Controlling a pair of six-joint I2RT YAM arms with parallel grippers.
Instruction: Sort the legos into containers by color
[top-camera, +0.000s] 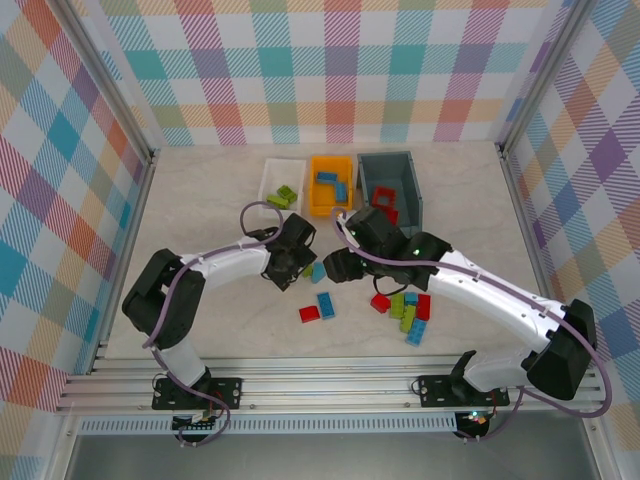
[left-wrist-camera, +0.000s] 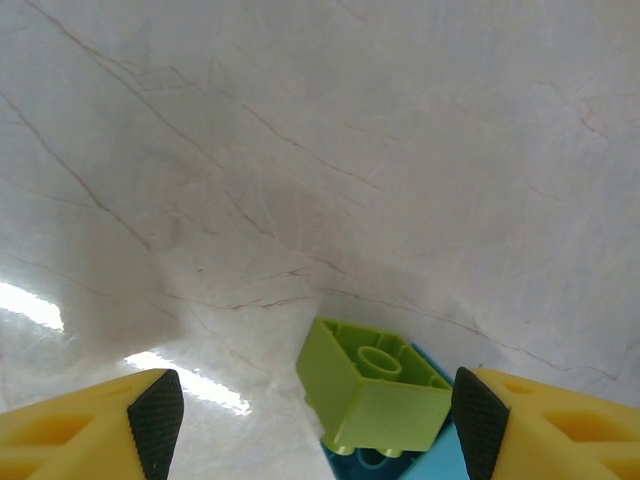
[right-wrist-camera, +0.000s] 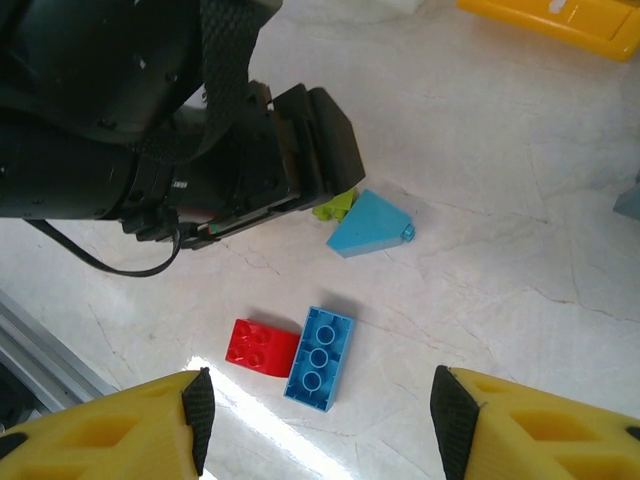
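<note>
Legos (top-camera: 405, 312) lie loose on the worktop (top-camera: 200, 200). One of them, a lime brick (left-wrist-camera: 375, 385), sits between the pads of the left end effector (left-wrist-camera: 318, 425), nearer its right-hand pad (left-wrist-camera: 478, 430). This end effector is released: both pads stand clear of the brick and grip nothing. The brick lies tilted with its hollow side showing, and it leans on a pale blue brick (left-wrist-camera: 440, 462) just under it.

The step in hand looks like picking up this lime brick for the white tray (top-camera: 270, 180), which lies ahead of the left end effector and already holds lime pieces. To do it well, the arm should first shift sideways so the brick is centred between the pads. It should then come down only far enough to meet the brick's flat side walls, above the pale blue one. A slow squeeze matters here, because a tilted brick can twist out or drag its neighbour along.

The right end effector (right-wrist-camera: 323, 415) is also released and empty. It hovers close beside the left one, over a red brick (right-wrist-camera: 262, 347) and a blue brick (right-wrist-camera: 320, 357) lying side by side. It is best kept apart from the left arm during the lift.
</note>
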